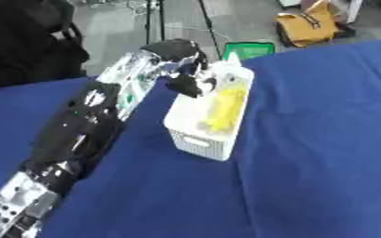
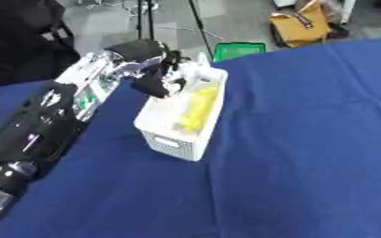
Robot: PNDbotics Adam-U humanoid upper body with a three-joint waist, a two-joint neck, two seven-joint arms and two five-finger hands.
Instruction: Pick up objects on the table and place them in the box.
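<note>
The robot's left arm, black with silver joints, comes in from the near left corner of the blue cloth-covered surface point(image 1: 307, 162) and stretches toward its far edge, ending at the left hand point(image 1: 187, 82), which hangs over the far left rim of the white rectangular plastic box with perforated sides point(image 1: 195, 142). The hand's dark fingers are curled downward at the box's opening, right against a pale, crinkled whitish object point(image 1: 226, 69) that stands up at the far end of the box; whether the fingers actually pinch that object or merely sit beside it cannot be made out, so the grasp cannot be told. The box stands on the surface a little left of its middle and toward the far edge, its long axis running from near to far, with a handle slot showing in its near short wall. Inside it lies a long yellow object point(image 1: 225, 109), stretched along the box's length and resting against the right-hand wall, below the rim. The pale crinkled object is touching or just above the yellow one at the far end. The robot's right hand shows in neither view. Beyond the far edge of the surface, on the grey floor, stand a green crate point(image 1: 248, 49) and a tan leather bag point(image 1: 307, 25), well apart from the box.
</note>
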